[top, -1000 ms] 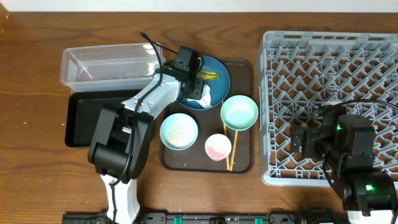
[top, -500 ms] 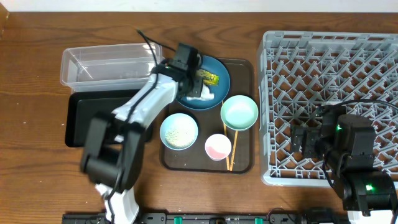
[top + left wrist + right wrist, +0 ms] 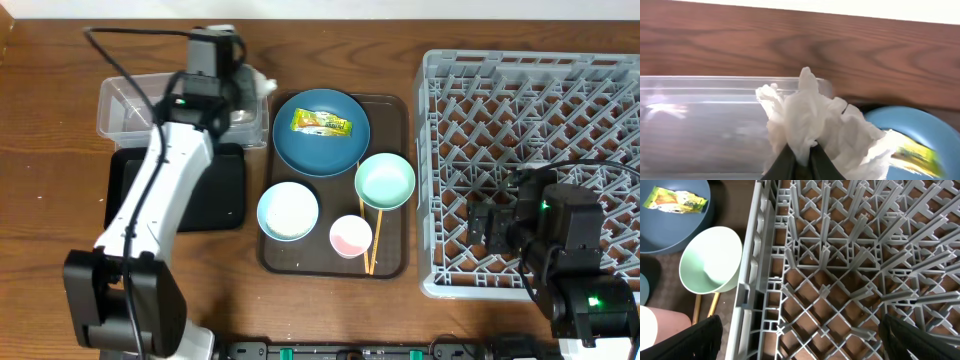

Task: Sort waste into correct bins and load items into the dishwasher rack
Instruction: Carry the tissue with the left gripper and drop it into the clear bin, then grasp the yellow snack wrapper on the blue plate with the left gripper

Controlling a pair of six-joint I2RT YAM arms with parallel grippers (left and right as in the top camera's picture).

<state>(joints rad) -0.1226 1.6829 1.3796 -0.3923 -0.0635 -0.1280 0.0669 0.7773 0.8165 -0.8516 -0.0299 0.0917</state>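
My left gripper (image 3: 247,86) (image 3: 800,156) is shut on the crumpled white tissue (image 3: 262,82) (image 3: 820,122) and holds it over the right end of the clear tub (image 3: 130,105) (image 3: 700,115). The yellow-green wrapper (image 3: 321,123) (image 3: 675,199) lies on the dark blue dish (image 3: 320,150) (image 3: 670,230). The mint green bowl (image 3: 385,181) (image 3: 710,260), pale blue-white bowl (image 3: 288,211), pink-white cup (image 3: 351,236) and chopsticks (image 3: 372,243) sit on the brown tray. My right gripper (image 3: 490,226) (image 3: 805,340) is open over the grey rack (image 3: 530,120) (image 3: 840,255). I cannot make out rice grains.
The black tray (image 3: 130,195) lies just in front of the clear tub, partly under my left arm. The brown serving tray (image 3: 395,262) sits between the bins and the rack. Bare wooden table (image 3: 50,250) lies at the left and front.
My left gripper has lifted the tissue off the blue dish and carried it left to the clear tub's right end. The wrapper stays on the dish. The right arm has not moved.
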